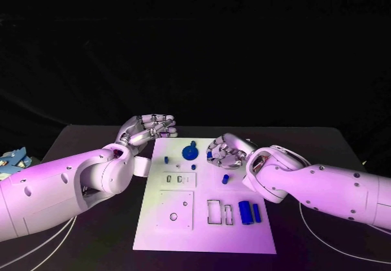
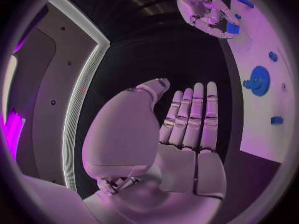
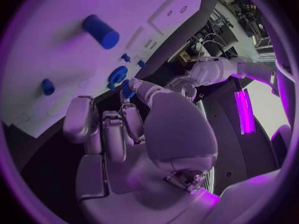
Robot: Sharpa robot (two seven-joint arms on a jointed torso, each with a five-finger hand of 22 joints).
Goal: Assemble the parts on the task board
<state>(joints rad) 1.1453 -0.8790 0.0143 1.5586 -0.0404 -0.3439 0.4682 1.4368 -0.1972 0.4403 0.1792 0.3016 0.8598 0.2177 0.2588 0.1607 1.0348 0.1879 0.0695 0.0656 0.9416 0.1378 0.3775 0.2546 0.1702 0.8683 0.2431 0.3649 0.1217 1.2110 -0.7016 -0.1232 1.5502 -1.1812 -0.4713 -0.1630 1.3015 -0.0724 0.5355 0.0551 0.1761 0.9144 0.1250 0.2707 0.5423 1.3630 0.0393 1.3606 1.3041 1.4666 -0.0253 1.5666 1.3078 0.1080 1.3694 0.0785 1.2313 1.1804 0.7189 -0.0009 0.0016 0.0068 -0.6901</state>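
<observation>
Task board (image 1: 167,234) sat mid-table, long axis running away from the robot. I used it as the reference for everything else.

Right hand (image 1: 226,152) hovered over the board's far right area, fingers curled in tight. The right wrist view showed a small blue part (image 3: 126,89) pinched at its fingertips, and the left wrist view showed the same piece (image 2: 232,28) in that hand. My guess was that it held the part that way so the free end could go down into a seat on the board.

Left hand (image 1: 147,130) was off the board's far left corner, above the black table (image 1: 342,147). Fingers were straight and close together, holding nothing. It looked parked there to keep the board clear for the other arm.

On the board:
- blue round disc part (image 1: 190,151) near the far edge, roughly centred
- a few small blue pegs (image 1: 166,160) just nearer than the disc
- one short blue peg (image 1: 226,179) standing right of centre
- two long blue cylinders (image 1: 245,212) lying side by side in the near right area, next to empty rectangular slots (image 1: 214,212)

The cylinders lay loose and the slots were open, so assembly looked early. The held piece's target hole wasn't clear to me.
</observation>
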